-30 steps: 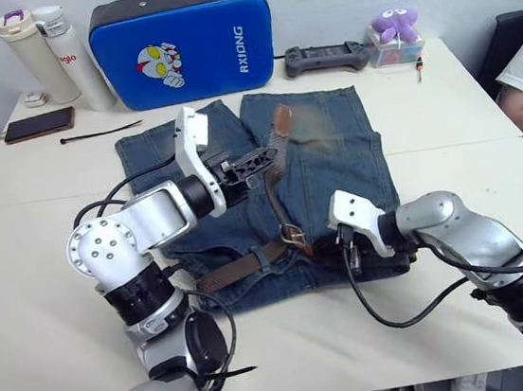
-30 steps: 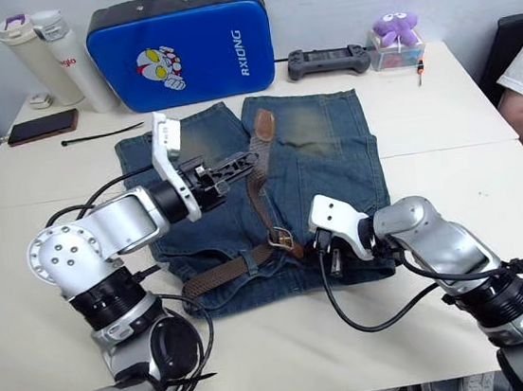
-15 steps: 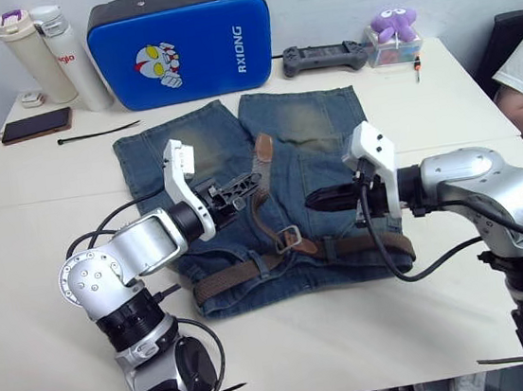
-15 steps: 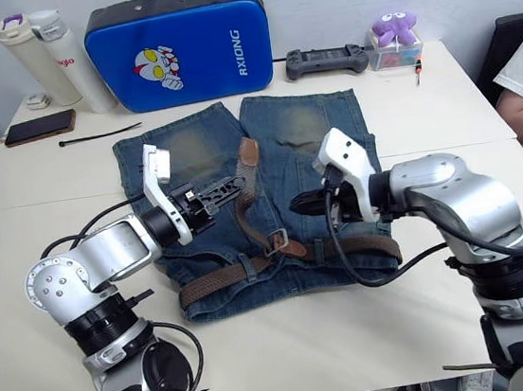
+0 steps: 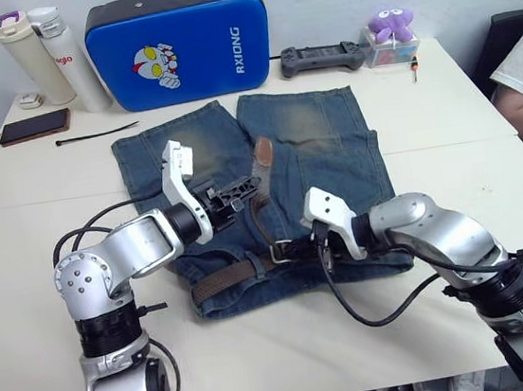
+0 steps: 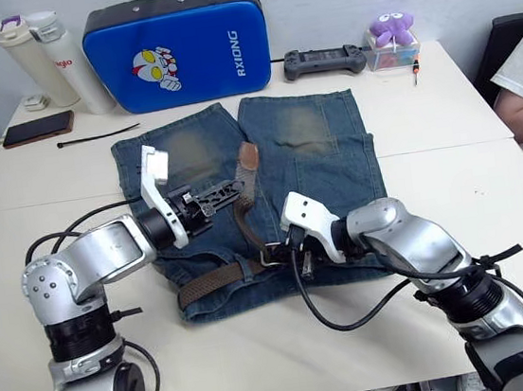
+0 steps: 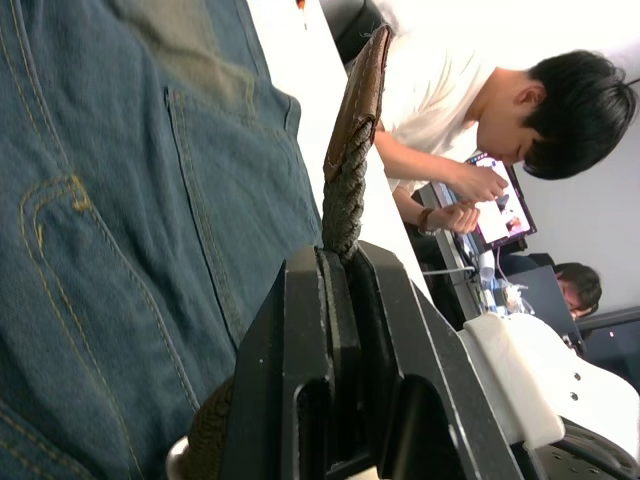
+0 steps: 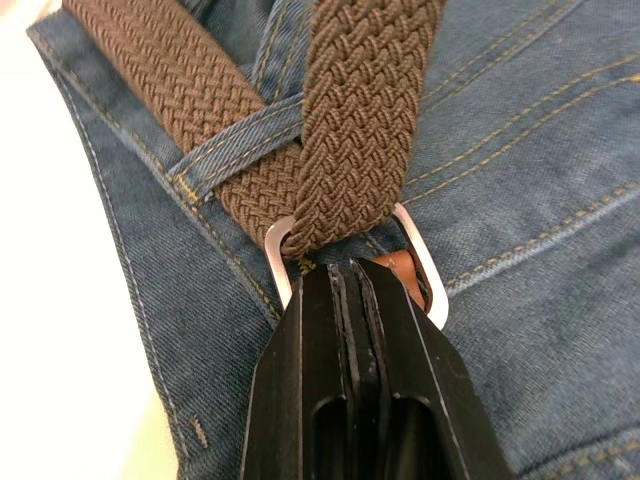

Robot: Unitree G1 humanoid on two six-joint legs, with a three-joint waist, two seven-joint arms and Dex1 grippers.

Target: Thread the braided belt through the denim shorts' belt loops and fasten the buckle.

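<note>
Belt (image 5: 226, 278) runs along the near waistband of the shorts (image 5: 333, 158), which lie flat mid-tabletop (image 5: 443, 116) with the legs pointing far. The free end turns up from the buckle (image 5: 285, 249) and runs far-left over the denim to a lighter leather-like tip (image 5: 262, 151).

Change since half a second ago: right hand (image 5: 298, 246) was raised over the right leg, clear of the belt. It is now down at the waistband centre, fingers pressed together at the buckle; the right wrist view shows the silver frame at the fingertips with the strap passing through it. The exact grip is hidden, judged a pinch on the buckle or its tab. Left hand (image 5: 253, 185) has kept its fingers clamped on the strap (image 7: 345, 190) just short of the tip, held slightly above the denim.

Judgement: threading looks done on the stretch in view, since a loop (image 8: 235, 150) crosses the strap beside the buckle. Step in hand is fastening: one hand steadies the frame, the other draws the tail. Whether the prong is seated cannot be told.

Materials: strap is a coarse herringbone weave, matte brown and pliable. Buckle is thin, flat, bright metal with rounded corners and a tan tab behind. Denim is faded, worn pale on both legs, with yellow stitching.
</note>
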